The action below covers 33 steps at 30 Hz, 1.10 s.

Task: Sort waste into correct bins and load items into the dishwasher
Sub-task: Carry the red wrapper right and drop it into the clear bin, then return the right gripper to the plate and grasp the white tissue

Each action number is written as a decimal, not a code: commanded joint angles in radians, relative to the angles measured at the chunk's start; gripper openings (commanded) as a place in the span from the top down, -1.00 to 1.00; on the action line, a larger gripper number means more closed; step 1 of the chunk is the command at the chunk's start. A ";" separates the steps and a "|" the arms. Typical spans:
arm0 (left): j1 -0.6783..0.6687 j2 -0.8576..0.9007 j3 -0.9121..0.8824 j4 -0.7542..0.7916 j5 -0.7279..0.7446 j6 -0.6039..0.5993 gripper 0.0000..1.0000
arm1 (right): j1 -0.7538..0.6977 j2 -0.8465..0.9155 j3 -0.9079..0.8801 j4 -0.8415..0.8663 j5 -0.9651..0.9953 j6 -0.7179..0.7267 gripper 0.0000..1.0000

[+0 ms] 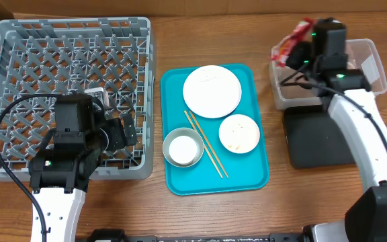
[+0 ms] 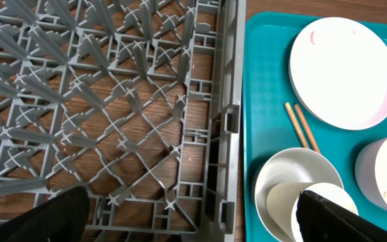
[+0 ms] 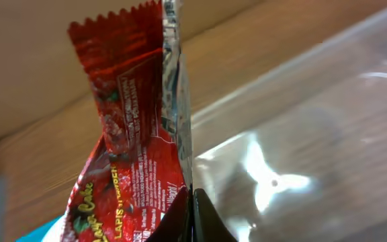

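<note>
My right gripper (image 3: 192, 216) is shut on the lower edge of the red snack wrapper (image 3: 130, 141), which stands up from the fingertips. In the overhead view the wrapper (image 1: 291, 42) hangs at the left end of the clear tub (image 1: 375, 67), with the right gripper (image 1: 301, 54) beside it. The black tray (image 1: 318, 138) lies in front of the tub. My left gripper (image 2: 193, 225) is open and holds nothing, over the grey dish rack's (image 2: 113, 101) near right corner. On the teal tray (image 1: 261, 175) lie the white plate (image 1: 211, 91), chopsticks (image 1: 205, 144), pinkish-white bowl (image 1: 239, 132) and grey bowl (image 1: 183, 148) holding the cup (image 2: 284, 205).
The dish rack (image 1: 66, 94) fills the table's left side. My left arm's base and cable cross its front edge. The teal tray sits between the rack and the bins, with bare wooden table along the front.
</note>
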 commanded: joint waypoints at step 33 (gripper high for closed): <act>-0.007 0.020 0.025 0.006 0.012 -0.014 -1.00 | 0.258 0.204 0.550 -0.512 -0.261 -0.227 -0.62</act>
